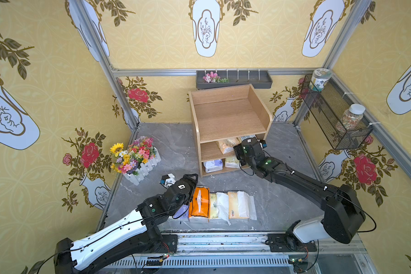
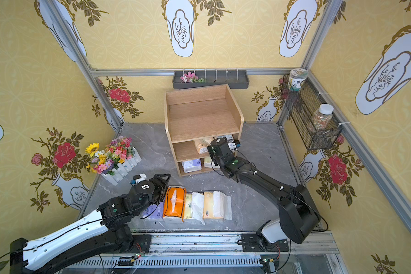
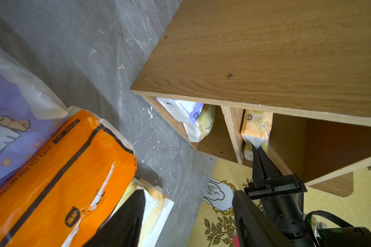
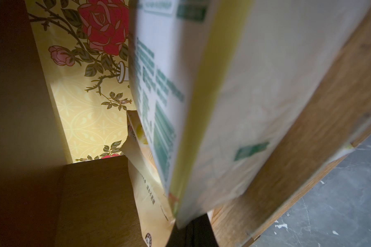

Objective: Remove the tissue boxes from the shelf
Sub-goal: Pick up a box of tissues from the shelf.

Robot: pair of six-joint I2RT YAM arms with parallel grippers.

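Right gripper [image 3: 257, 149] clamped on light-orange tissue pack [image 4: 223, 107]
Arm reaches toward 11 o'clock into shelf [image 1: 228, 113] middle tier; left gripper [image 1: 191, 180] hangs, jaws apart, at shelf's 7 o'clock

Two overhead and two wrist views, all sharing the shelf [image 1: 228, 113].
In both top views the whole scene is seen from high at the front, facing down and back. From the left wrist the shelf's open front is seen obliquely; from the right wrist, very close, behind a green-printed tissue pack [image 4: 234, 96].
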